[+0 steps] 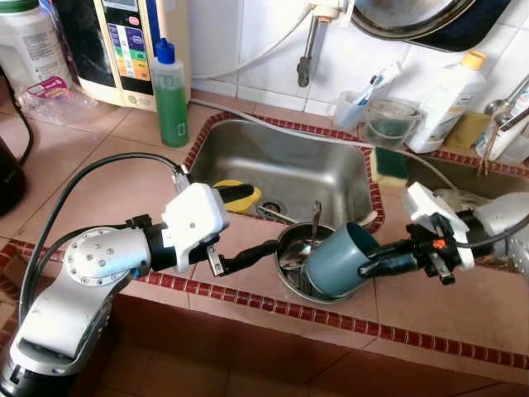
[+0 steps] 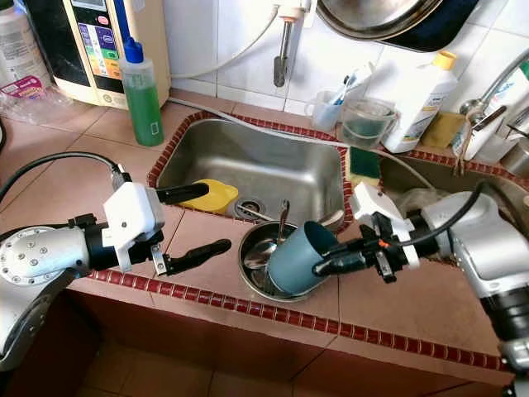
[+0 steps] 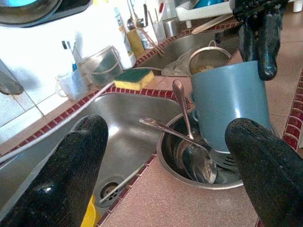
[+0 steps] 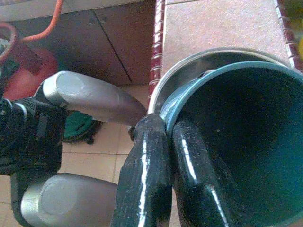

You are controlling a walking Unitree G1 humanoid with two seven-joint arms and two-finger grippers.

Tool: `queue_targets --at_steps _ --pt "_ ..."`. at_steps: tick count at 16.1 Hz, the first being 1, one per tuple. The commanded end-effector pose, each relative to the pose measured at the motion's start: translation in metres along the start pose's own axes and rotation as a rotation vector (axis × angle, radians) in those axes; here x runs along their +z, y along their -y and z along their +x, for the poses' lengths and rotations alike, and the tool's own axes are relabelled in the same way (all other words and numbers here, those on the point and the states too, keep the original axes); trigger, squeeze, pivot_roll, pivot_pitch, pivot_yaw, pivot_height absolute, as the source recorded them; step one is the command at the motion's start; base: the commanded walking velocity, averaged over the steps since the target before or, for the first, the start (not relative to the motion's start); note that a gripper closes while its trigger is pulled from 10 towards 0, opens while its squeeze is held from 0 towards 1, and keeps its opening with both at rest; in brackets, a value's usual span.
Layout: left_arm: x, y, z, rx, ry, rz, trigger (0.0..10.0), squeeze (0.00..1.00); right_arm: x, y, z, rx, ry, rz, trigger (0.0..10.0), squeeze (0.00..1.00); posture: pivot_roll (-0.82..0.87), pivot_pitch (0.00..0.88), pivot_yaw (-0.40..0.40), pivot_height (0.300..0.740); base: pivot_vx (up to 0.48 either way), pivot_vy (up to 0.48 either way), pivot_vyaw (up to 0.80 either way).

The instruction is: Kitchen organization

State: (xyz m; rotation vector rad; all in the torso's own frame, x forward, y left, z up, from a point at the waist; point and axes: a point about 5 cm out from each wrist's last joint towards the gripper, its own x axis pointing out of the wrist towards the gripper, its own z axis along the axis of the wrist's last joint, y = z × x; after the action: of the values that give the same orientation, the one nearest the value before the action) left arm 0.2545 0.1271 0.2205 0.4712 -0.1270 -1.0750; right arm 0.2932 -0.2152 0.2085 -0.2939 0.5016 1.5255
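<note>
One glossy black right claw [image 1: 369, 266] pinches smooth blue cup [image 1: 335, 260]

White-tiled wall [image 1: 248, 41]; terracotta-tiled counter [image 1: 91, 165]; brown floor [image 1: 207, 372]

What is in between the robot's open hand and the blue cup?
The steel bowl with a spoon and a fork in it sits between the left gripper and the blue cup, which the right gripper pinches at its rim. The left wrist view shows it best.
</note>
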Motion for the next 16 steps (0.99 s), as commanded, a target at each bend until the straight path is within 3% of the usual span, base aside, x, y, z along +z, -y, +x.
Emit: queue_targets --at_steps 1,6,11,12,16 --pt "0.004 0.0 0.004 -0.017 0.019 0.013 10.0 0.0 0.009 0.002 -0.012 -0.021 -0.008 -0.02 10.0 0.0 -0.17 0.066 -0.107 0.74 0.0 0.0 0.0" --pt "0.004 -0.001 0.006 -0.022 0.025 0.017 10.0 0.0 0.023 0.005 -0.018 -0.04 0.012 -0.05 10.0 0.0 -0.18 0.055 -0.106 0.74 0.0 0.0 0.0" --pt "0.005 -0.004 0.008 -0.024 0.035 0.03 10.0 0.0 0.049 0.01 -0.03 -0.071 0.129 -0.068 10.0 0.0 -0.18 0.039 -0.098 0.74 0.0 0.0 0.0" --pt "0.005 -0.01 0.009 0.0 0.047 0.02 10.0 0.0 0.067 0.017 -0.043 -0.157 0.265 -0.082 10.0 0.0 -0.19 0.039 -0.096 0.74 0.0 0.0 0.0" --pt "0.003 -0.025 0.015 0.109 0.114 -0.065 10.0 0.0 0.072 0.031 -0.053 -0.447 0.449 -0.124 10.0 0.0 -0.2 0.037 -0.071 0.74 0.0 0.0 0.0"
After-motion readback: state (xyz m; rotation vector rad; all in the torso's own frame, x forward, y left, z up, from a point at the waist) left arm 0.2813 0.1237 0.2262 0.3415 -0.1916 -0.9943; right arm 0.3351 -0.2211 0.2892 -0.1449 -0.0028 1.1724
